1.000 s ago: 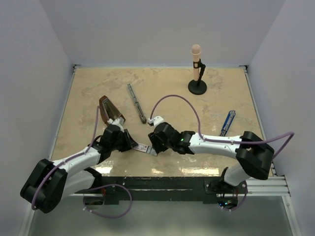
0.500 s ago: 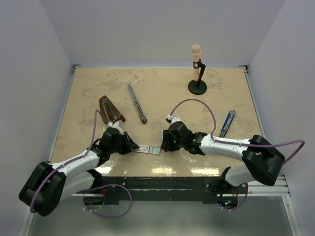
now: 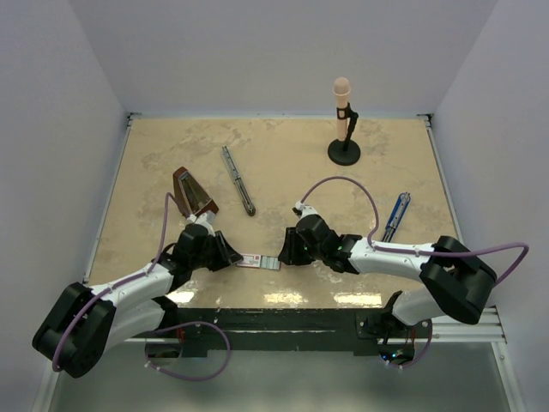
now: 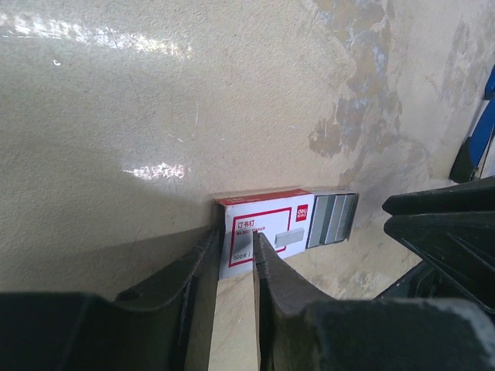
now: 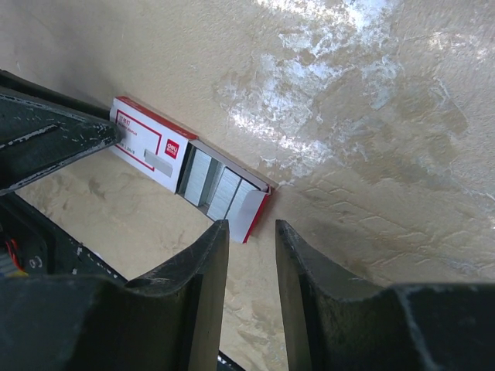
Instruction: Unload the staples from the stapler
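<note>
A small red-and-white box (image 3: 250, 259) lies flat near the table's front edge, its drawer slid out to the right. Silvery ridged staples (image 3: 270, 263) (image 4: 332, 220) (image 5: 220, 185) lie in rows in the drawer. My left gripper (image 3: 228, 255) (image 4: 236, 236) is pinched narrowly at the box's left end. My right gripper (image 3: 287, 255) (image 5: 251, 226) hovers just off the drawer's white flap, jaws slightly apart and empty. The brown stapler (image 3: 192, 194) lies open at back left, away from both grippers.
A long dark metal rail (image 3: 238, 178) lies behind the box. A blue tool (image 3: 395, 215) lies to the right. A microphone on a round stand (image 3: 343, 120) is at the back. White walls enclose the table on three sides.
My right gripper has pulled back to the right from the box and narrowed its jaws. The drawer now sticks out with the staples showing. The left gripper has stayed at the box.
</note>
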`<state>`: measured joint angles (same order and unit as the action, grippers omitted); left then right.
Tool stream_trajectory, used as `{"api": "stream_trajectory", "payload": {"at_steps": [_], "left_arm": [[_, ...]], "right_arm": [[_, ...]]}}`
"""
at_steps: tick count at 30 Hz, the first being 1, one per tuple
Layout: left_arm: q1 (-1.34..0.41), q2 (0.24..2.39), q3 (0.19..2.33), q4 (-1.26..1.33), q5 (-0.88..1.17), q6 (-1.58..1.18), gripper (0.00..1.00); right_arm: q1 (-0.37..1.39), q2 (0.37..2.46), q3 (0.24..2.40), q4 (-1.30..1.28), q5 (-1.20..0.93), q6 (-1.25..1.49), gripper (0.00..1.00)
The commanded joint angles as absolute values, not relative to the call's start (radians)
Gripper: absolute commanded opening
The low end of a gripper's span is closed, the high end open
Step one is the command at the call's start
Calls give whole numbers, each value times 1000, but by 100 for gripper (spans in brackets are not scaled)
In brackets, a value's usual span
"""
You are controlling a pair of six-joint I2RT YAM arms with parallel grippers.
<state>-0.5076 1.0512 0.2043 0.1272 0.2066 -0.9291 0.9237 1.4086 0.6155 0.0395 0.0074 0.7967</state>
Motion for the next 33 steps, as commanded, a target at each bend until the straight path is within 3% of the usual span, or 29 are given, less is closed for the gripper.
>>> {"api": "stream_trajectory", "payload": {"at_steps": [1,18,33], "left_arm": [[-517,1043,190,153,224,-939,28],[-526,1028,179,166,232,-948,28],[-531,1043,176,190,238,-953,27]], "right_arm": [[925,1408,607,74,21,824,34],[925,1465,571,161,2,831,34],[925,1496,554,236,-35,828,20]]}}
